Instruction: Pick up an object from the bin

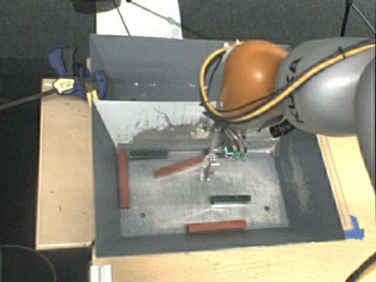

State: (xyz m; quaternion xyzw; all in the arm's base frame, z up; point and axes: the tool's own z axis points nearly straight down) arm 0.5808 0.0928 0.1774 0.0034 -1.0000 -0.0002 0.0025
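Observation:
My gripper hangs low over the middle of the bin, under the orange wrist cover. A red-brown bar lies slanted just to its left, and the bar's right end reaches the gripper's tip. Whether they touch I cannot tell. A short dark green bar lies flat a little below and to the right of the gripper.
Another dark green bar lies at the back left of the bin floor. A red-brown bar runs along the left wall, and a third one lies along the front wall. The arm covers the bin's back right.

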